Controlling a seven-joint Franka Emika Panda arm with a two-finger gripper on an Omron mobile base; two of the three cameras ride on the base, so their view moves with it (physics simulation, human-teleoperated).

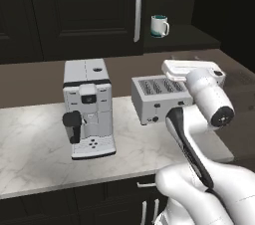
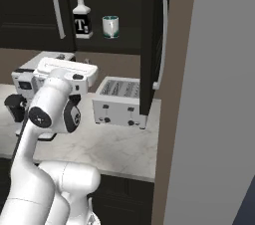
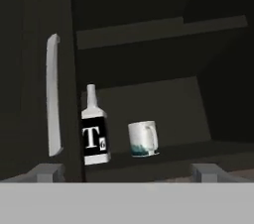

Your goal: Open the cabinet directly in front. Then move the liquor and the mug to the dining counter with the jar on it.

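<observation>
Liquor and mug stand on the cabinet shelf; the released hand faces them.

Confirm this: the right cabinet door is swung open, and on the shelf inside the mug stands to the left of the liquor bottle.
Not quite. The cabinet door is open, but the mug stands to the right of the liquor bottle, not its left. The hand view shows it, and the right base view agrees.
</observation>
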